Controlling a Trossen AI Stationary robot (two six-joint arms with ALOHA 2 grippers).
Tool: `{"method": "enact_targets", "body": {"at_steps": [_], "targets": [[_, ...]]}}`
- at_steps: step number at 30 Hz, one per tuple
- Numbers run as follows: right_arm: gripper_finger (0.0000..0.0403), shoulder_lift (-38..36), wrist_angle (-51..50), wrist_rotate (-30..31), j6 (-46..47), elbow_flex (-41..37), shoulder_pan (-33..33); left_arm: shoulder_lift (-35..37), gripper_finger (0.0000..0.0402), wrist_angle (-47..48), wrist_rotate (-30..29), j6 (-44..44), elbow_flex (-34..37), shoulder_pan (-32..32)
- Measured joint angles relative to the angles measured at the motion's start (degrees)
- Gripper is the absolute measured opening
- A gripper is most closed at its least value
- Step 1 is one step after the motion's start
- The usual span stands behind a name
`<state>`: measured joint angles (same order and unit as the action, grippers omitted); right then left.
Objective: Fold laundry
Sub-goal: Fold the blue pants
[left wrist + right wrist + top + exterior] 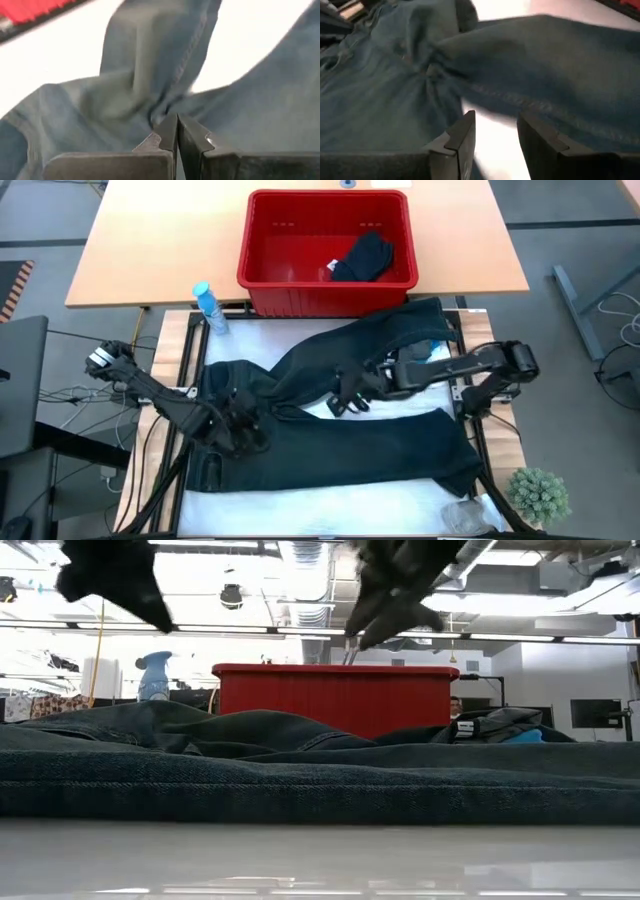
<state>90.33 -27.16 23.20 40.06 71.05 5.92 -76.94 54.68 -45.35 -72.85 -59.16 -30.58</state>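
Observation:
Long dark trousers (340, 445) lie spread on the white table top. Their waist is at the left, one leg runs along the near side and the other (400, 330) slants toward the far right. My left gripper (238, 428) hangs shut above the waist and crotch, clear of the cloth in the low view (150, 610). In its wrist view (176, 127) the seams bunch just beyond the tips. My right gripper (345, 398) stands open above the gap between the legs, with only table and cloth beyond its fingers (495, 130).
A red slotted basket (262, 240) stands at the far edge with a dark garment (362, 258) inside. A blue spray bottle (207, 308) is at the far left, a small plant (540, 492) at the near right. A bit of teal cloth (525, 736) shows by the far leg.

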Motion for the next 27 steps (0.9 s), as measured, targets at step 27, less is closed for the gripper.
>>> {"method": "enact_targets", "body": {"at_steps": [27], "targets": [[0.0164, 20.08, -9.45, -9.12, 4.06, 0.22, -13.05, 5.05, 0.0000, -25.66, 14.96, 29.02, 26.92, 27.87]]}}
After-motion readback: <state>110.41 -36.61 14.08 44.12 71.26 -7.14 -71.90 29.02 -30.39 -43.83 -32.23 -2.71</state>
